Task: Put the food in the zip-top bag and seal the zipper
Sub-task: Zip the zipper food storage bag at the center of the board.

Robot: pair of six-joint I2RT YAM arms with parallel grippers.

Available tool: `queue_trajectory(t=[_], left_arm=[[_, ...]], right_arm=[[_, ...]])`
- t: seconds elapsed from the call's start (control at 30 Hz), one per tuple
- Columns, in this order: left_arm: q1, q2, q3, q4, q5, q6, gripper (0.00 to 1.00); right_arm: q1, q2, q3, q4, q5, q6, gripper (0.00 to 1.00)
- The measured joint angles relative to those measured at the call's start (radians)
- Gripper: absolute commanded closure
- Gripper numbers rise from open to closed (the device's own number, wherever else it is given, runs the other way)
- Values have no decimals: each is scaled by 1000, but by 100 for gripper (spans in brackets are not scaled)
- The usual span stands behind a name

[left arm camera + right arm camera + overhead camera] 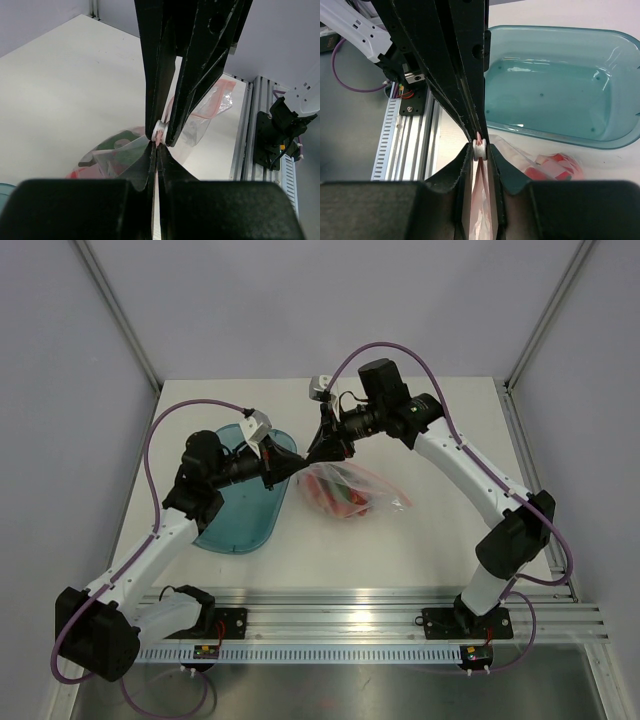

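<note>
**Finding 1: placement.** The zip-top bag (365, 488) lies near the centre of the table (430, 550). The food (338, 496) shows as a red mass inside it, and no loose pieces are visible on the surface. The teal tray (235, 512) sits at the bag's 9 o'clock. Both arms converge at the bag's 11 o'clock corner, where the mouth edge appears lifted clear of the table.

Judgement: loading looks complete and the sealing step is in hand. The edge is most likely raised and held from two sides so the strip runs taut and straight for closing.

**Finding 2: claws.** The left gripper (156, 148) is fully clenched. Its tips pinch the end of the zipper (481, 205), with the pink strip emerging between them, and it appears to act as the anchor.

The right gripper (479, 153) meets it nose to nose, entering from 12 o'clock in the left wrist view. Its jaws stand only narrowly apart, and both fingers press on the small white slider (479, 148) seated on the strip. It grasps the slider and nothing else.

**Finding 3: outlook.** The slider sits just beside the anchored end, so most of the mouth is presumably unsealed. How much is already closed cannot be told. The risk is that the thin film bunches ahead of the slider if tension drops.
</note>
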Motion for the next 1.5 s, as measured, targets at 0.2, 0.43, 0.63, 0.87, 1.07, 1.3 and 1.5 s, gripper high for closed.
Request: queue_trajectory(t=[0.2, 0.43, 0.63, 0.87, 1.07, 1.3, 1.5], left_arm=[[0, 0, 0, -7, 1, 0, 100], [0, 0, 2, -15, 0, 8, 100], [-4, 0, 7, -44, 0, 24, 100], [-5, -6, 13, -39, -11, 24, 100], [-5, -15, 13, -33, -56, 15, 100], [0, -15, 13, -29, -109, 5, 100], [13, -15, 13, -19, -124, -4, 100]], right_arm=[[-1, 5, 1, 0, -5, 0, 94], [-1, 2, -9, 13, 10, 36, 100], [1, -80, -129, 99, 72, 92, 100], [0, -195, -249, 159, 166, 134, 100], [1, -277, -323, 172, 249, 156, 100], [2, -404, -422, 158, 390, 173, 100], [2, -560, -520, 148, 486, 195, 100]])
